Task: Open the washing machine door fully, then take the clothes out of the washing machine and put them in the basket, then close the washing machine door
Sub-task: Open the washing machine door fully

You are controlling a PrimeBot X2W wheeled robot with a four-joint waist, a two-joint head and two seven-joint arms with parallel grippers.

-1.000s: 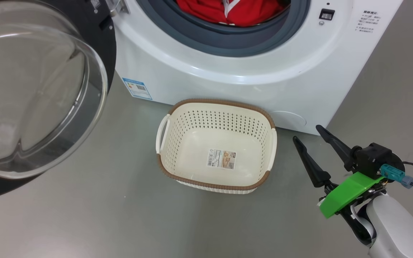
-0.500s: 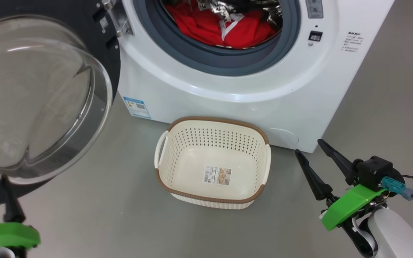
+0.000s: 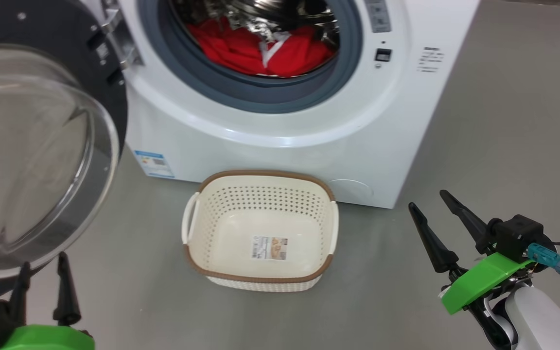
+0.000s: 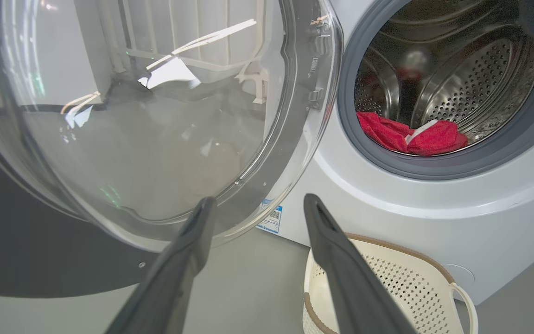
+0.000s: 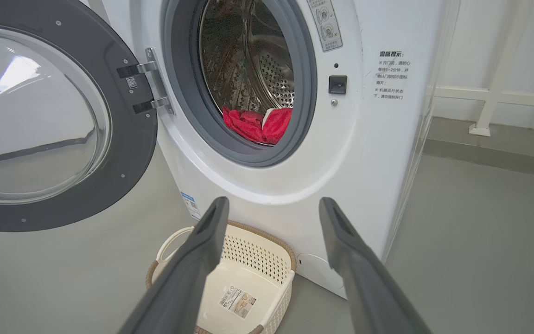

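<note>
The washing machine (image 3: 280, 146) stands on the grey floor (image 3: 406, 291) with its opening uncovered. The clothes (image 3: 241, 48) lie in a low red heap at the bottom of the steel drum (image 4: 457, 69), a white band showing among the folds, all of it behind the grey rubber ring. The washing machine door (image 3: 32, 160) is swung wide on its hinges at the left of the opening in the head view. Its clear glass bowl bulges toward the camera inside the black rim.

The basket (image 3: 260, 173) sits upright on the floor just in front of the machine's lower panel. It is empty apart from the paper label (image 3: 269, 247) stuck to its bottom (the perforated walls and both side handles are bare).

The left hand (image 3: 43, 260) is at the lower left of the head view, near the door's lower rim. Its two dark fingers are parted wide and grip nothing. In its wrist view one finger points toward the glass and the other toward the basket's rim. The right hand (image 3: 428, 200) hangs to the right of the basket, well apart from it, fingers spread just as wide and likewise empty.
</note>
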